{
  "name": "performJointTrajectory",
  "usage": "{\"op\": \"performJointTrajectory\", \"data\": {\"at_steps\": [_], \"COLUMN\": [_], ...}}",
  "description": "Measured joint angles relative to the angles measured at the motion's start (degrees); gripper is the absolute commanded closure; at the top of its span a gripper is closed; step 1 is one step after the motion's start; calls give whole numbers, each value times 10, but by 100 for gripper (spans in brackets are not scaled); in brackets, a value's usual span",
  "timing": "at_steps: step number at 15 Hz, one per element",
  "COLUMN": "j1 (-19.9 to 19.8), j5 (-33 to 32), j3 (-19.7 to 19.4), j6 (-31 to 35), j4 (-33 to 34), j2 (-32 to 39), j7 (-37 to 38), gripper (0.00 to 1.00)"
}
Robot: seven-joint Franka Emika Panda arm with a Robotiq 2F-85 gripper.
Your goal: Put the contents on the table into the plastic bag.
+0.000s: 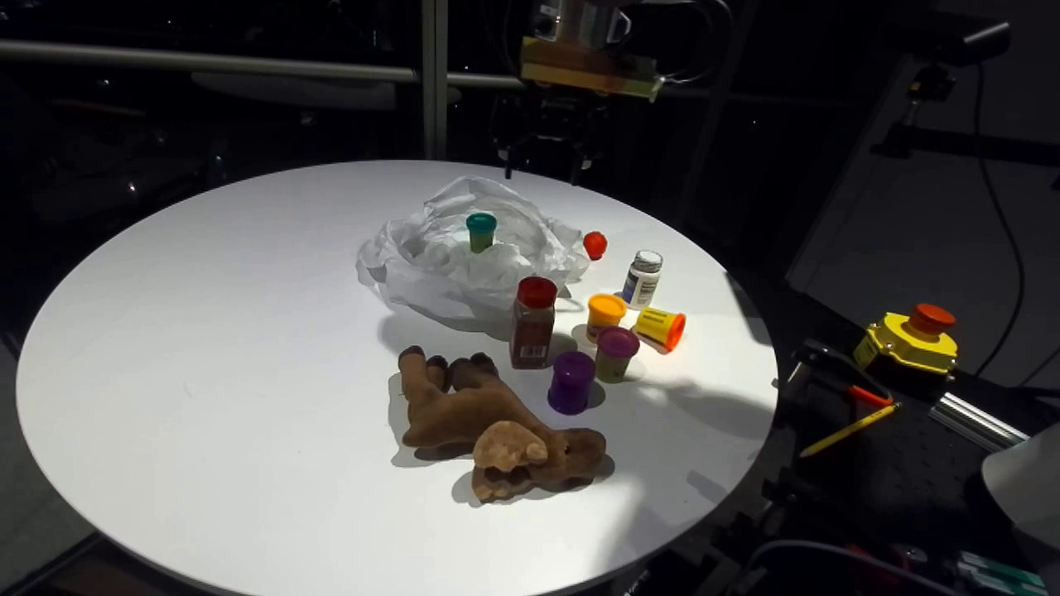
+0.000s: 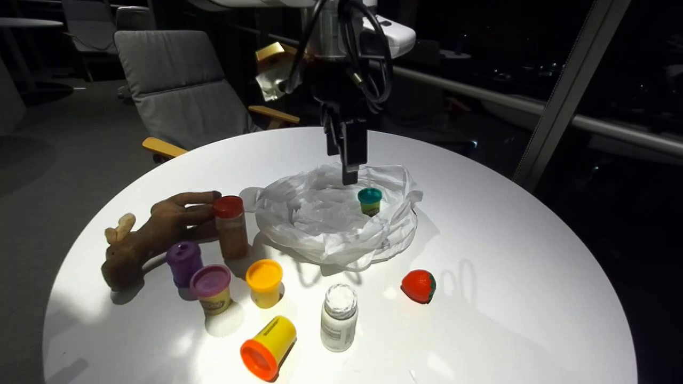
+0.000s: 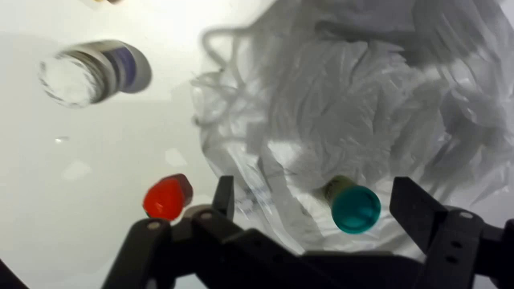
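A: Prog. chk: you've one tub (image 3: 353, 206) in the bag (image 1: 455, 290), fingers (image 3: 417, 214) spread wide above, nothing held.
B: Yep, so you've prob. most TBD on the bench (image 1: 248, 348): four other tubs (image 1: 617, 354), jar (image 1: 532, 324), bottle (image 2: 339, 318), strawberry (image 2: 418, 286), toy animal (image 1: 476, 414).

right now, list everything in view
main table: 1, white, centre
plastic bag: 1, white, on table
teal-lidded tub: 1, teal top, in bag
strawberry: 1, red, near bag
bottle: 1, white, near strawberry
tipped tub: 1, yellow body, near bottle
jar: 1, red lid, near bag
amber-lidded tub: 1, yellow body, between bottle and jar
plush animal: 1, brown, on table
purple container: 1, purple, near plush animal
purple-lidded tub: 1, yellowish body, by purple container
stop button: 1, red and yellow, off table
nearest armchair: 1, grey, beyond table
other things: uncounted, mixed, dim surroundings
gripper: 1, black, open above bag
arm: 1, white, above gripper
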Motion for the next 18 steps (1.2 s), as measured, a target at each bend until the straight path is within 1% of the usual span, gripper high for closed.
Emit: {"op": "performJointTrajectory", "data": {"at_steps": [2,5,7,9,11,13,16,18], "j1": [-12,-36,-61,-89,-110,-121,-123,-123], "j5": [6,-3,-12,-12,-10,2,34,39], "j3": [2,-5,-7,-7,-8,-7,-1,10], "j6": [-30,-47,-52,-52,-50,-27,20,51], "j4": [-62,-151,-207,-253,-282,-302,-321,-326], "j2": [-58,-141,-190,-224,-237,-239,-233,-222], "j7": [-14,-14,-21,-44,-71,-103,-145,-151], "gripper": [0,0,0,0,0,0,0,0]}}
